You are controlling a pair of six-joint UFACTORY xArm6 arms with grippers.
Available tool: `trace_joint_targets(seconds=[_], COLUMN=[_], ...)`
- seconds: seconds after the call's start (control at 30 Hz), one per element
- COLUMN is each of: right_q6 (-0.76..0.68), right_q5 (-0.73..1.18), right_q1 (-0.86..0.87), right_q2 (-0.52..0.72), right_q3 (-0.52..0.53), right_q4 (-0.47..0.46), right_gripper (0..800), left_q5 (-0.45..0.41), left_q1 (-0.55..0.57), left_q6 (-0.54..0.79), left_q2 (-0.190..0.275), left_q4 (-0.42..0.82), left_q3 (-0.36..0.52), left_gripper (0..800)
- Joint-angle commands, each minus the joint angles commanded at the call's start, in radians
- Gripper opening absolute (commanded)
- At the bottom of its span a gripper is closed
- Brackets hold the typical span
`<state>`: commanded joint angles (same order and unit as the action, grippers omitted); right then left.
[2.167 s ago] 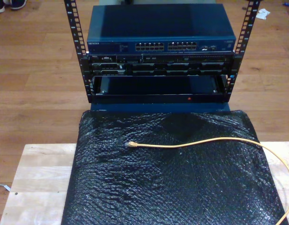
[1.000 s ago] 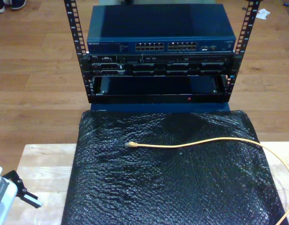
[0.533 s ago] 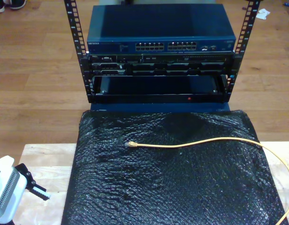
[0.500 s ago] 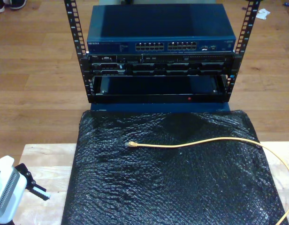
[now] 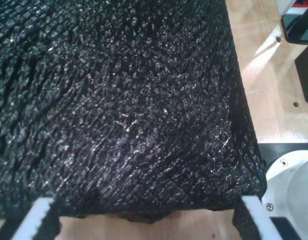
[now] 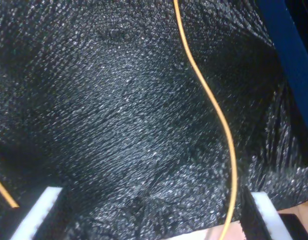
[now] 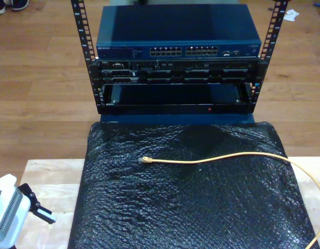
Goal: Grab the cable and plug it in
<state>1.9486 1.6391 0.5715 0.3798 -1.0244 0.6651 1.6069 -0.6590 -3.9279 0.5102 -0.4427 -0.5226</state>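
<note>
The yellow-orange cable [image 7: 227,156] lies across the black bubble-wrap mat [image 7: 191,207], its small clear plug [image 7: 145,160] pointing toward the exterior view's left. It runs off past the mat's edge at the exterior view's right. My first gripper [image 7: 41,213] hovers over the wooden table at the exterior view's lower left, open and well away from the plug. Its wrist view has the fingers [image 5: 41,212] spread wide at the mat's corner [image 5: 144,125], gripper [image 5: 144,201] empty. My second gripper [image 6: 154,194] is open above the mat, with a stretch of cable [image 6: 214,105] passing close to one finger [image 6: 259,210].
A rack behind the mat holds a blue network switch [image 7: 118,31] with two rows of ports [image 7: 183,51], and dark units below it [image 7: 175,72]. The wooden table [image 7: 51,176] shows beside the mat. A white round arm base [image 5: 294,185] sits near the mat's corner.
An arm has come into the exterior view's lower left corner over the last two seconds, and in the last half second it has held still. The cable has not moved.
</note>
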Motion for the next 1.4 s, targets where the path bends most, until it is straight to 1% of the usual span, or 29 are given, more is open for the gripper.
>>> trace_joint_targets(seconds=[0.3,0.5,0.63,1.03,1.3,1.4], right_q6=[-0.060,-0.063,-0.089,-0.104,-0.107,-0.107], right_q5=[-0.064,-0.118,-0.126,-0.140,-0.141,-0.141], right_q1=[-0.094,-0.144,-0.160,-0.186,-0.210,-0.210], right_q2=[-0.005,-0.006,-0.006,-0.006,-0.009,-0.009], right_q3=[0.000,0.000,0.000,0.000,0.000,0.000], right_q4=[0.000,0.000,0.000,0.003,0.066,0.074], right_gripper=[796,796,796,796,796,796], left_q5=[0.000,0.000,0.000,0.000,0.000,0.000], left_q1=[0.000,0.000,0.000,0.000,0.000,0.000], left_q6=[0.000,0.000,0.000,0.000,0.000,0.000], left_q2=[0.000,0.000,0.000,0.000,0.000,0.000], left_q4=[0.002,0.002,0.002,0.002,0.002,0.002], left_q3=[0.000,0.000,0.000,0.000,0.000,0.000], left_gripper=[799,800,800,800,800,800])
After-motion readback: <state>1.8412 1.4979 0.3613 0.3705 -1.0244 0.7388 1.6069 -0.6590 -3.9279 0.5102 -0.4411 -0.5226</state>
